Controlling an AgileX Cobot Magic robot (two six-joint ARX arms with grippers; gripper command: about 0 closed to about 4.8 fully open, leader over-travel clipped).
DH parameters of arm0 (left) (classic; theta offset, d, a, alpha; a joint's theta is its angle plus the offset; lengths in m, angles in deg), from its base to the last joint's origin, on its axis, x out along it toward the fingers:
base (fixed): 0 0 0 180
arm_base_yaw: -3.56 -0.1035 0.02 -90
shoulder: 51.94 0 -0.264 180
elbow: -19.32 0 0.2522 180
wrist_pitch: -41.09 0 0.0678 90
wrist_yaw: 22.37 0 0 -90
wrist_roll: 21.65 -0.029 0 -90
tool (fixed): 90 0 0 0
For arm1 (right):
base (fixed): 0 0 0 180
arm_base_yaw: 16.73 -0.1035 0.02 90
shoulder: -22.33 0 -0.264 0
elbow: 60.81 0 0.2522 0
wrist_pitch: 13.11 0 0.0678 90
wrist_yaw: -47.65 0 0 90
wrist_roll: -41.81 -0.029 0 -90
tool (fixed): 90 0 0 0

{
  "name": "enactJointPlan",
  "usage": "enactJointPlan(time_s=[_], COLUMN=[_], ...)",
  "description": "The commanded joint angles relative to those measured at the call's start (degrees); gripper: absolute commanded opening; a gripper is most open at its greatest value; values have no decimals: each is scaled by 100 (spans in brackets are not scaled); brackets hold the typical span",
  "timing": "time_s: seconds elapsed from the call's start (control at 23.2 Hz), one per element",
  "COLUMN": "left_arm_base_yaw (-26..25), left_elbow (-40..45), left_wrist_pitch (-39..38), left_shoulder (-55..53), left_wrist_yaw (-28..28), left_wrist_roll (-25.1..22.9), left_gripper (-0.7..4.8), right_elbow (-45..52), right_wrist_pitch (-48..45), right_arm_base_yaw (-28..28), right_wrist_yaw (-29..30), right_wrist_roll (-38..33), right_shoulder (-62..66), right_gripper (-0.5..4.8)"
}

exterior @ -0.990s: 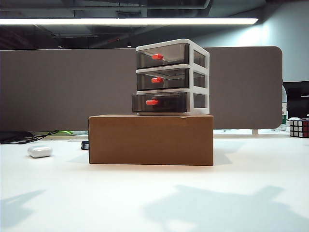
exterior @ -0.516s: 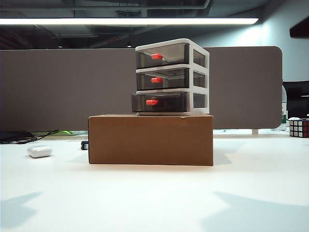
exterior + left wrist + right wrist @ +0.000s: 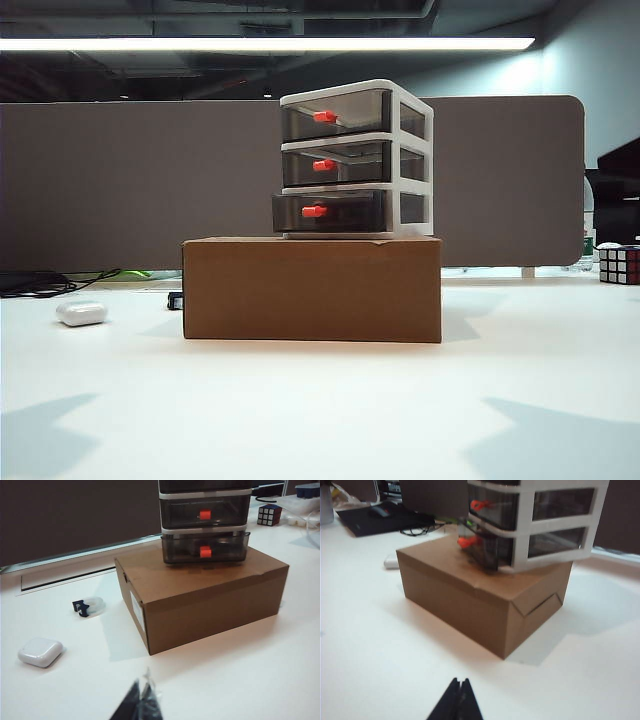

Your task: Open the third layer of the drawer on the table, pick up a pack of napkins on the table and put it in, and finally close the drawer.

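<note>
Drawer (image 3: pixel 356 160) is stood upright on the cardboard box (image 3: pixel 312 290), handles facing the camera, third layer (image 3: pixel 330 211) protruding slightly. Left gripper (image 3: pixel 140 702) and right gripper (image 3: pixel 456 700) are seen pinched together, empty, before the box; a white case (image 3: pixel 82 313) lies left of it.

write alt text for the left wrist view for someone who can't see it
A three-tier drawer with red handles stands on a brown cardboard box on the white table, its third layer sticking out slightly. A white oval case lies apart from the box, and the left hand, shut, points toward them.
</note>
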Motion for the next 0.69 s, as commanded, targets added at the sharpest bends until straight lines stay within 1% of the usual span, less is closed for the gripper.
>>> enactJointPlan(time_s=[0.04, 0.13, 0.22, 0.3, 0.34, 0.39, 0.43, 0.47, 0.56, 0.6, 0.65, 0.69], left_arm_base_yaw=[-13, -13, -22, -28, -81, -146, -393, -549, -1215, -1768, -2026, -2531], left_elbow=[269, 498, 527, 527, 527, 527, 527, 527, 527, 527, 527, 525], left_wrist_pitch=[605, 916, 885, 898, 916, 918, 918, 922, 951, 1021, 1049, 1069], left_shoulder=[-4, -4, -4, -4, -4, -4, -4, -4, -4, -4, -4, -4], left_wrist_yaw=[-308, -470, -551, -708, -815, -846, -837, -785, -369, 116, 348, 839], left_wrist_roll=[28, 33, 2, -216, -323, -341, -345, -345, -358, -354, -354, -352], left_gripper=[-4, -4, -3, -3, -3, -3, -3, -4, -4, -5, -5, -5], right_elbow=[37, 37, 37, 37, 37, 37, 37, 37, 37, 37, 37, 37], right_wrist_pitch=[-175, -151, -155, -153, -153, -151, -157, -157, -160, -164, -166, -184], right_arm_base_yaw=[2, 17, 61, 208, 387, 479, 708, 820, 1211, 1458, 1602, 1803], right_wrist_yaw=[-144, -483, -597, -614, -588, -538, -380, -315, -68, 131, 210, 343], right_wrist_roll=[-22, 9, 44, 133, 149, 149, 149, 151, 157, 173, 173, 173], right_shoulder=[-7, -7, -7, -7, -7, -7, -7, -7, -7, -7, -7, -7], right_gripper=[-6, -6, -6, -6, -6, -6, -5, -5, -6, -6, -6, -6])
